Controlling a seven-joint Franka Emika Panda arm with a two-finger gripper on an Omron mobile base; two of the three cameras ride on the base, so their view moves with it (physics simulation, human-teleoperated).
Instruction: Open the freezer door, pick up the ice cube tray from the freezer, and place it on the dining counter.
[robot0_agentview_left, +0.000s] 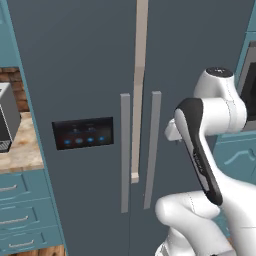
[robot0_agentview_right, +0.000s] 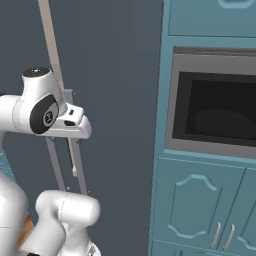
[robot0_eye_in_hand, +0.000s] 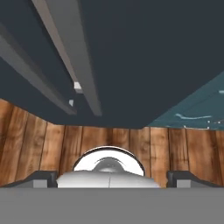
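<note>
The freezer (robot0_agentview_left: 190, 50) stands close in front of me with both dark doors shut or nearly so. Its freezer door (robot0_agentview_left: 75, 65) on the left carries a black control panel (robot0_agentview_left: 82, 133) with blue lights and a vertical grey bar handle (robot0_agentview_left: 125, 150). A pale beige strip (robot0_agentview_left: 139, 90) runs along the seam between the doors. My gripper (robot0_eye_in_hand: 112, 178) hangs in front of the plain right door, right of both handles, pointing down at the floor. Its fingertips (robot0_eye_in_hand: 42, 177) stand far apart, open with nothing between them. The ice cube tray is hidden and the dining counter is out of view.
Left of the freezer, a marbled beige countertop (robot0_agentview_left: 22, 152) over teal drawers (robot0_agentview_left: 25, 215) holds a grey appliance (robot0_agentview_left: 7, 115). To the right stands a teal cabinet column (robot0_agentview_right: 200, 200) with a built-in oven (robot0_agentview_right: 217, 110). The floor (robot0_eye_in_hand: 43, 144) below is wood plank.
</note>
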